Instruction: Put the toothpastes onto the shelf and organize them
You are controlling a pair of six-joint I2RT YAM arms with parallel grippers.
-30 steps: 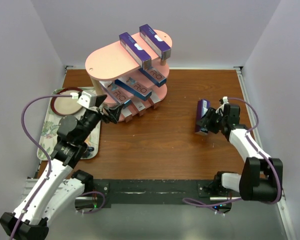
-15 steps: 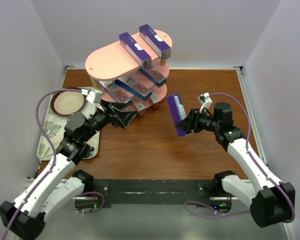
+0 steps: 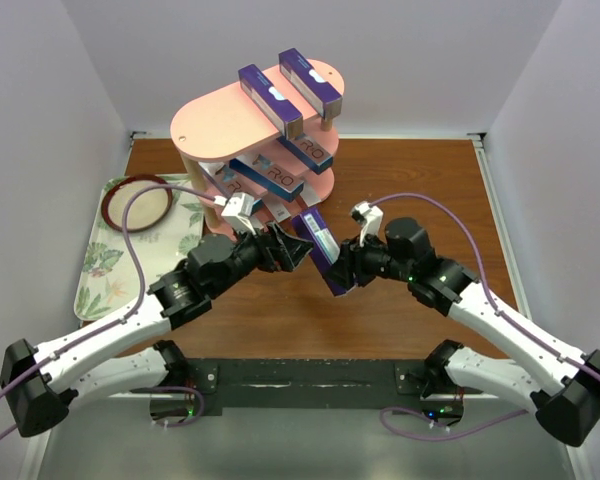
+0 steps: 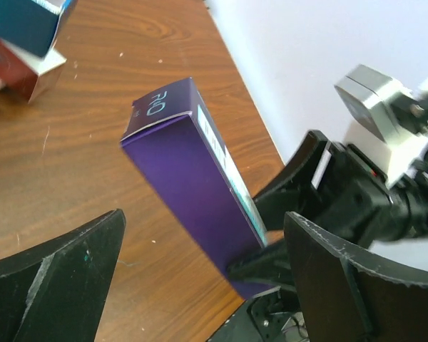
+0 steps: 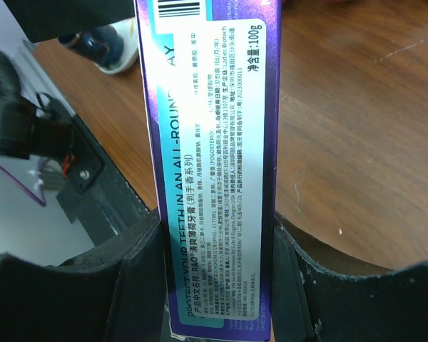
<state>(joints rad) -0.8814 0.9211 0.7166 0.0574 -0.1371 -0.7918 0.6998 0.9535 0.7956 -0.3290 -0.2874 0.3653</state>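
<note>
Two arms meet over the middle of the brown wood-grain table point(image 3: 430, 180), just in front of the pink shelf point(image 3: 220, 120). The right gripper point(image 3: 346, 270) pinches one purple toothpaste box point(image 3: 316, 240) by its near end, with the black fingers point(image 5: 121, 271) pressed against two opposite sides. The box hangs in the air, tilted, with its free end raised toward the shelf. A grip at the very end leaves most of the length bare, apparently so that the other arm can take hold. The left gripper point(image 3: 288, 250) faces that bare length with jaws spread wide and holds nothing, which suggests a handover is about to begin.

The box is a long, slim cardboard prism with crisp edges and a glossy print that shows a barcode, fine lettering and a teal stripe. The shelf is three matte oval boards on pale wooden posts. Two purple boxes point(image 3: 270, 97) lie across the top board, and more boxes point(image 3: 272, 176) lie side by side on the boards below. A floral tray point(image 3: 95, 265) sits at the left.
</note>
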